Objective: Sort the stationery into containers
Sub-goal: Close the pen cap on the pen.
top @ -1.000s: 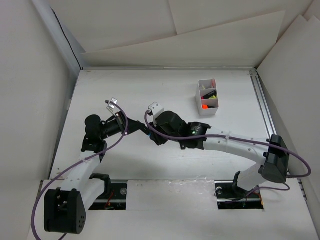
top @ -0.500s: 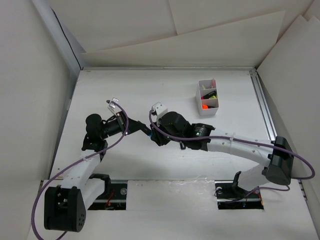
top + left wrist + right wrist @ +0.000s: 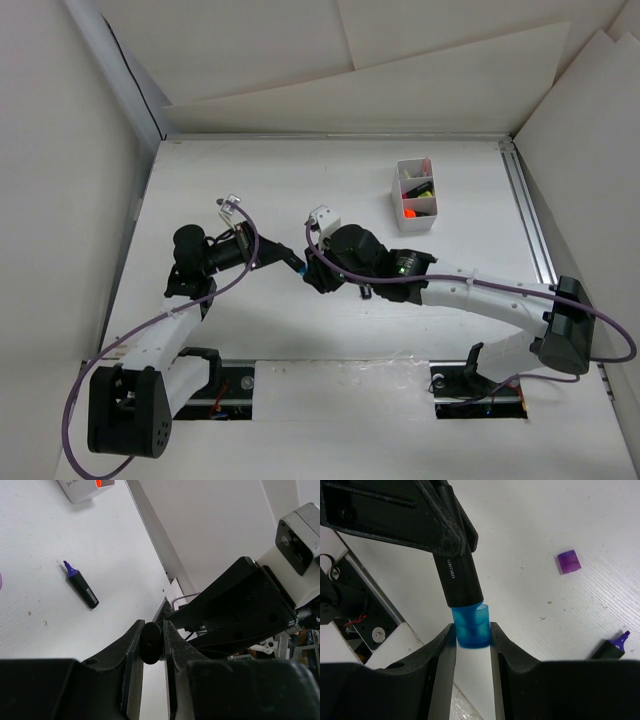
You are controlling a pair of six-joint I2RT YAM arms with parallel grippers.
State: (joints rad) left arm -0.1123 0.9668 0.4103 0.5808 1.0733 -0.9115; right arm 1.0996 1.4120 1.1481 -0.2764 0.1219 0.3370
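My left gripper (image 3: 151, 632) is shut on the black barrel of a highlighter (image 3: 150, 643), seen end-on between its fingers. My right gripper (image 3: 471, 632) is shut on the blue cap (image 3: 471, 626) at the other end of that barrel (image 3: 459, 577). In the top view the two grippers meet above the table's middle, left (image 3: 272, 257) and right (image 3: 312, 276), with the highlighter (image 3: 293, 265) between them. An uncapped purple highlighter (image 3: 81, 585) lies on the table, also in the right wrist view (image 3: 612, 647). A loose purple cap (image 3: 568, 561) lies near it.
The white divided box (image 3: 415, 195) stands at the back right with orange, yellow and pink items in its compartments; its corner shows in the left wrist view (image 3: 82, 487). White walls surround the table. A metal rail (image 3: 528, 215) runs along the right edge.
Both grippers have drifted slightly to the right together, still joined on the highlighter. The right arm's elbow has swung further right and lower.
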